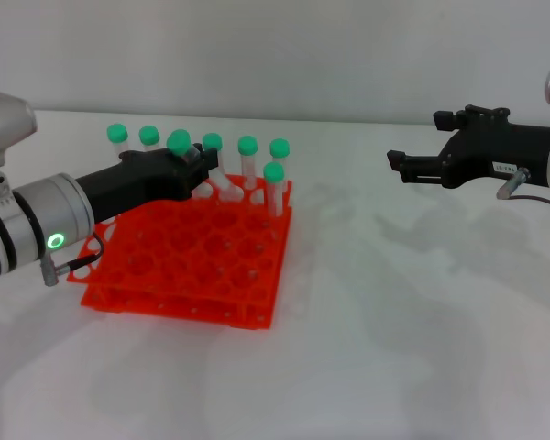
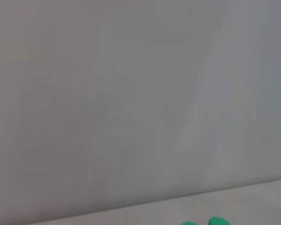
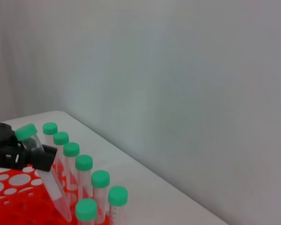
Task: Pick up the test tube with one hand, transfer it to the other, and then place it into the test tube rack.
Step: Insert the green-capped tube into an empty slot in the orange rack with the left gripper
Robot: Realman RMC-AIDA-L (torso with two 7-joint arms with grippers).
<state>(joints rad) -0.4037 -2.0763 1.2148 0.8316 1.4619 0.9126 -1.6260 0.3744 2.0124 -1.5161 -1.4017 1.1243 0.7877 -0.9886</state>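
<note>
White tabletop [image 1: 394,321]: left gripper [image 1: 200,172] clamps tilted test tube [image 1: 222,187] over orange rack [image 1: 192,261]; right gripper [image 1: 399,163], fingers parted, hovers well apart.

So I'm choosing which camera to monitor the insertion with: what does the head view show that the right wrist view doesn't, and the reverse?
Only the head view shows the right pincer, open and away from the rack, the whole orange test tube rack, and the left arm's green ring light. Only the right wrist view shows the tilted test tube down to its lower end near the rack's holes. Both show the left pincer shut on that tube and the row of green-capped tubes.
</note>
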